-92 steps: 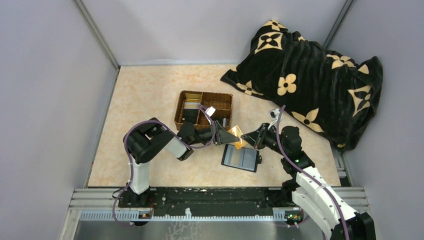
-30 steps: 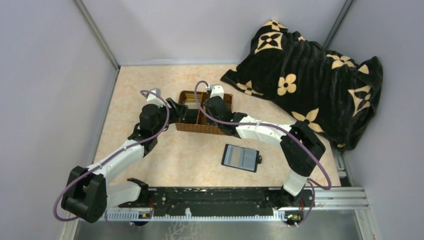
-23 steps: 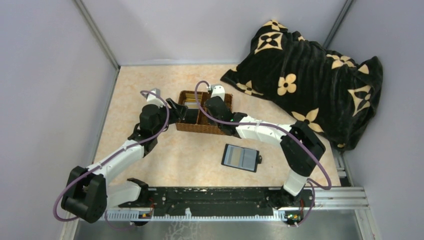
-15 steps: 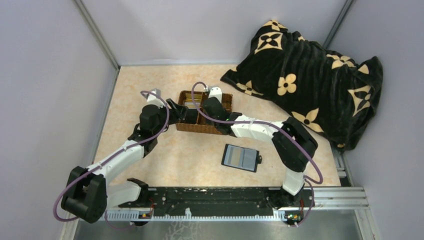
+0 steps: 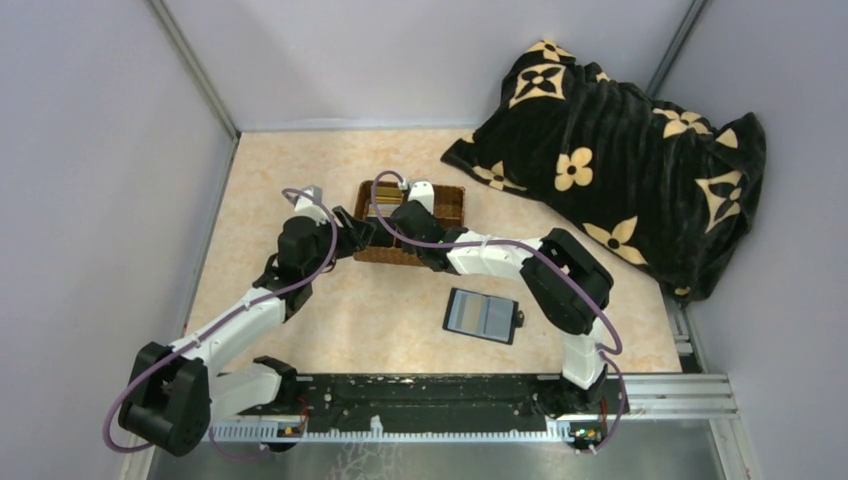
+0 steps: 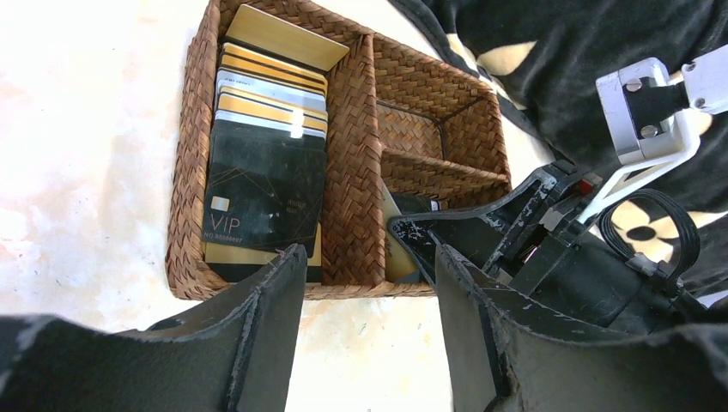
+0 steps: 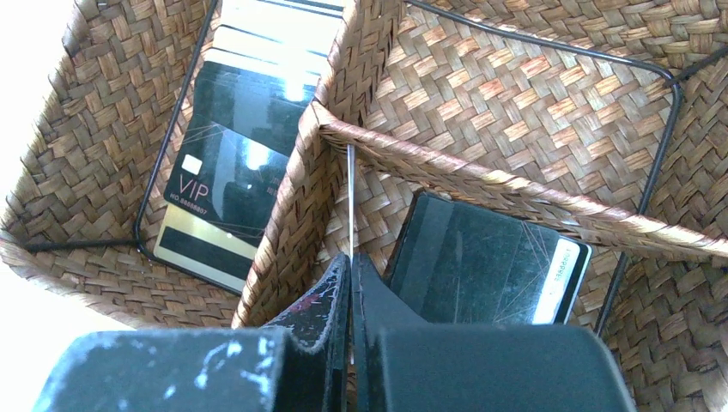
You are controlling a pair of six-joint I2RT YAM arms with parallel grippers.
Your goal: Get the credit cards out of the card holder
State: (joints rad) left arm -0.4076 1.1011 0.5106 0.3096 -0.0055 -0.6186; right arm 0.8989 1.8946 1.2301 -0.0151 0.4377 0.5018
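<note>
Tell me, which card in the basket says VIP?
The black card on top of the pile in the basket's left section. The gold and grey cards behind it show no such word.

Your left arm [image 5: 240,320] reaches forward with the left claw [image 6: 369,257] wide open. Your right arm [image 5: 500,258] bends across to the left, the right claw [image 7: 350,262] pointing down, squeezed tight on a thin credit card [image 7: 350,197]

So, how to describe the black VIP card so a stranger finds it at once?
Find the brown wicker tray on the table. Its long left compartment holds a fanned stack of cards; the black VIP card lies on top at the near end, the only one lettered VIP, the rest showing gold and grey.
</note>
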